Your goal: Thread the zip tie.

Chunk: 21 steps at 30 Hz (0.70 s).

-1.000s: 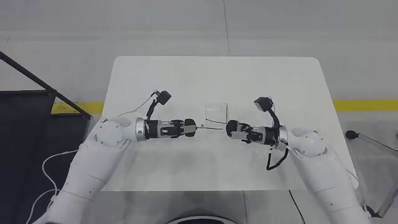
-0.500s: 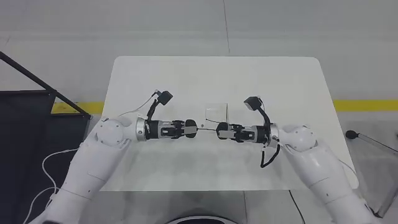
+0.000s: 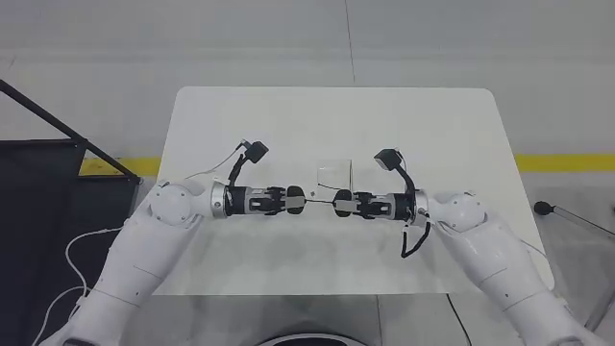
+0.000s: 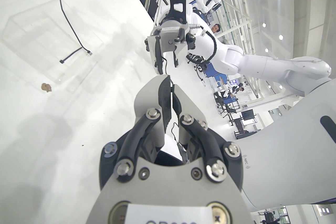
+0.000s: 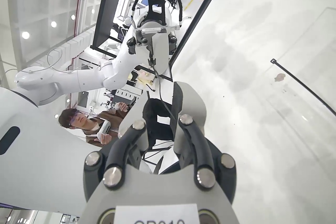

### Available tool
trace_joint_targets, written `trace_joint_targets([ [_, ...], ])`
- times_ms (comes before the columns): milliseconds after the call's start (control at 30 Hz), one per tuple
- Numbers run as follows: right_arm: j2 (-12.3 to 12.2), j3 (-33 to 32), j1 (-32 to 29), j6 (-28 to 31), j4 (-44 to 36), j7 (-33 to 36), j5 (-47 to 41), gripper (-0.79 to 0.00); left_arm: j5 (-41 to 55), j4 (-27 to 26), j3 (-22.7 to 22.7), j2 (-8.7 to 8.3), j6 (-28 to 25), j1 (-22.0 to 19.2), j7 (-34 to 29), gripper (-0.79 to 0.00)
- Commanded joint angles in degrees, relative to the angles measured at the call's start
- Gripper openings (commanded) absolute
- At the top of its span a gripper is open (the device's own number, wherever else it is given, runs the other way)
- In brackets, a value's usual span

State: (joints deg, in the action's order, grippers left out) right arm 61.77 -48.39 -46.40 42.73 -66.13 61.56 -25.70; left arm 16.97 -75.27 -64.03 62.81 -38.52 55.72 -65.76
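— Our right hand (image 3: 337,203) has closed in on the left hand (image 4: 170,82) over the last second. The two now sit nearly tip to tip over the desk (image 3: 432,135), near the clear box (image 4: 34,15).

— And the zip tie (image 4: 166,69)?

— Our left hand is clenched on it, and the free length pokes out toward the right hand. That hand's fingers stand apart on either side of the strip, gripping nothing.

— So what worries us?

— The strip is thin and looks springy. If we close off-centre, we judge it could bend aside or buckle against a pad, and the end would miss.

— And the left grip?

— Only the fingertips pinch it, so a sideways push might twist it or pull it loose. If it drops, it could land by the spare zip tie (image 4: 72,30) in the box, and we might mistake one for the other.
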Motion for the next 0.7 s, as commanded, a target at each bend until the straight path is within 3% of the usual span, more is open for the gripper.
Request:
trace_joint_targets([
  [0,-0.2,0.6,0.3,0.3,0.2,-0.3,-0.3,-0.668,0.3,0.0,0.3,-0.08,0.0,-0.1,0.0,-0.785],
  [33,-0.3,1.0,0.5,0.4,0.3,-0.4,-0.4,-0.767,0.4,0.0,0.5,-0.12,0.1,-0.1,-0.1,-0.785],
  [67,-0.4,1.3,0.7,0.5,0.3,-0.5,-0.5,-0.785,0.6,0.0,0.6,-0.17,0.1,-0.2,-0.1,-0.785],
  [367,-1.1,3.9,1.9,1.8,0.8,-1.8,-1.4,-0.785,1.6,0.1,1.3,-0.66,-0.4,-0.4,0.4,-0.785],
  [400,-1.2,4.1,2.0,1.9,0.8,-1.9,-1.4,-0.785,2.1,0.1,1.3,-0.70,-0.5,-0.3,0.5,-0.511],
  [433,-1.3,4.3,2.1,2.1,0.9,-2.1,-1.6,-0.785,2.8,0.3,1.3,-0.72,-0.6,-0.3,0.6,-0.071],
  [467,-1.4,4.4,2.1,2.5,0.9,-2.5,-1.9,-0.785,3.4,0.4,1.2,-0.74,-0.8,-0.3,0.8,0.000],
  [667,-1.9,4.3,1.4,5.5,1.8,-5.5,-2.5,-0.785,6.4,1.6,0.6,-0.69,-3.7,0.4,3.7,0.000],
])
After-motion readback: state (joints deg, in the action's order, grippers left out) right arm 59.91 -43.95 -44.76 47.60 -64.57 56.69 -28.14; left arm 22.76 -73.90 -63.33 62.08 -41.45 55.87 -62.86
